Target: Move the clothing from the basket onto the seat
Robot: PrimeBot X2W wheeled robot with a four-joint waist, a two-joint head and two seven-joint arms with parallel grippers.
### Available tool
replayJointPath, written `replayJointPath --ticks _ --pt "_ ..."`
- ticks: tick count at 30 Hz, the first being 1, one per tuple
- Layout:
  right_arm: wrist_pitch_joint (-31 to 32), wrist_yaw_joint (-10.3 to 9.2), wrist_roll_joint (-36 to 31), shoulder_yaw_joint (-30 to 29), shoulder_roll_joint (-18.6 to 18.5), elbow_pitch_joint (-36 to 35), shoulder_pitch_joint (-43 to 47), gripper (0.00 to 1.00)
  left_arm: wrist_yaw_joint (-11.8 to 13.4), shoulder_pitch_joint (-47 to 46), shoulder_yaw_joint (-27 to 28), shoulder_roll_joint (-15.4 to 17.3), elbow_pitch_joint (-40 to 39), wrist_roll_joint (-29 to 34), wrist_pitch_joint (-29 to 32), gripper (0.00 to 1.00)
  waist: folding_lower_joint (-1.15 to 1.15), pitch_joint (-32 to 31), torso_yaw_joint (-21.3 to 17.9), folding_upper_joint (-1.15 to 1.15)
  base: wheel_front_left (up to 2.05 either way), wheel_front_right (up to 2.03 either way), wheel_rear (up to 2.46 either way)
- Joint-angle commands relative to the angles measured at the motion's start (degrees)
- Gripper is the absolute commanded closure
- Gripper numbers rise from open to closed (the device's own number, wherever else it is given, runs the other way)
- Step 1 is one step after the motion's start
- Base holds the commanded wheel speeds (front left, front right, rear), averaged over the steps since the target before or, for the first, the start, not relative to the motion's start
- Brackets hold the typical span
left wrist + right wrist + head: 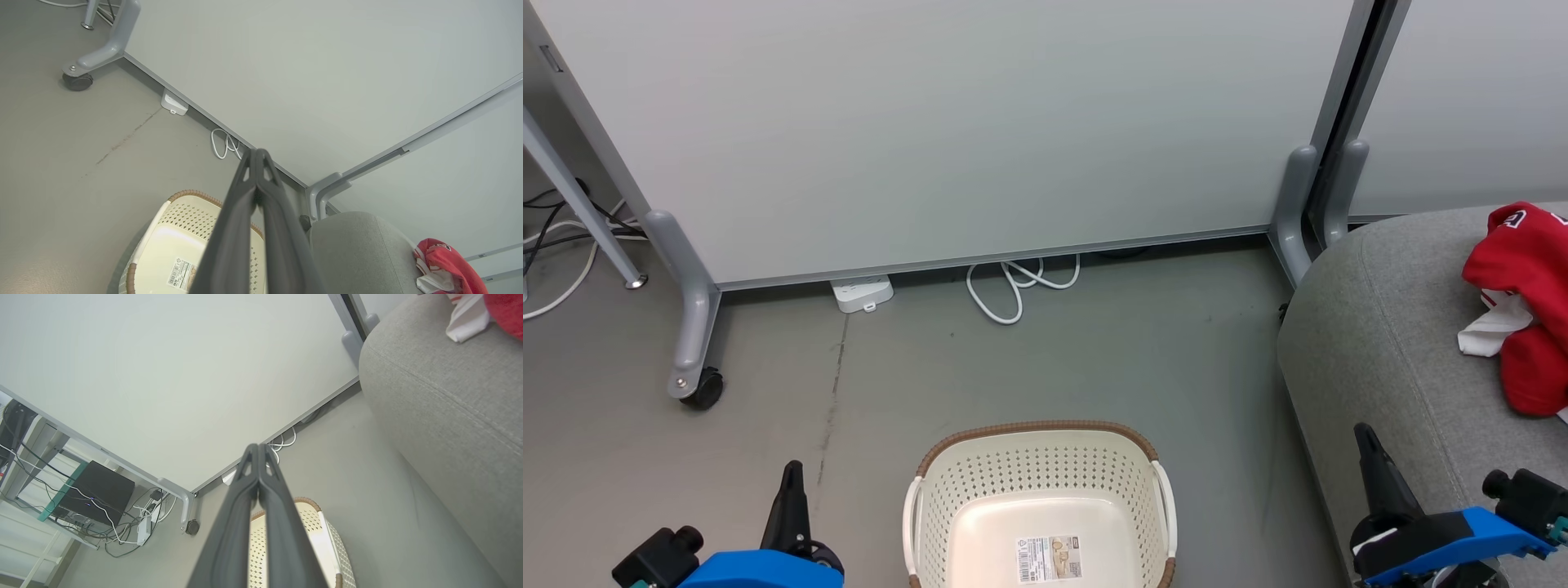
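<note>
At the lower left of the head view is the left gripper (792,478). Its two dark fingers are pressed together and hold nothing. The left wrist view shows them tip to tip. At the lower right is the right gripper (1366,445). Its fingers are pressed together too, with nothing between them.

Between the two grippers, at the bottom middle, the basket (1039,427) stands on the grey floor (1094,359). It is cream-white with little holes and a brown rim. Its smooth bottom shows, with a paper label (1048,559) stuck on it.

On the right side of the picture is the big grey seat (1388,327), near the basket but not touching it. The clothing (1523,294) lies in a bunched red heap on the seat, at the right edge of the picture. A bit of white cloth pokes out of it. It is well apart from the basket.

Farther back, a white power strip (862,292) and a looped white cable (1017,286) lie on the floor at the foot of a pale wall panel (972,122). At the left, the panel's grey leg ends in a black wheel (704,390).
</note>
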Motion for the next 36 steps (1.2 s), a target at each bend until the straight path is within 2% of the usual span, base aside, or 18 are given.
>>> replayJointPath --ticks 1,36 --pt "0.29 0.01 2.42 -0.20 -0.31 -0.93 -1.50 1.00 -0.06 -1.84 0.68 0.09 -1.08 -1.97 0.49 1.00 0.00 0.00 -0.03 0.00 0.00 0.00 0.00" --pt "3.71 0.02 26.73 -1.41 -0.47 -1.19 -3.23 1.00 -0.11 -4.25 3.82 0.01 -3.47 -22.87 6.53 1.00 -0.01 -0.06 -0.59 0.00 0.00 0.00 0.00"
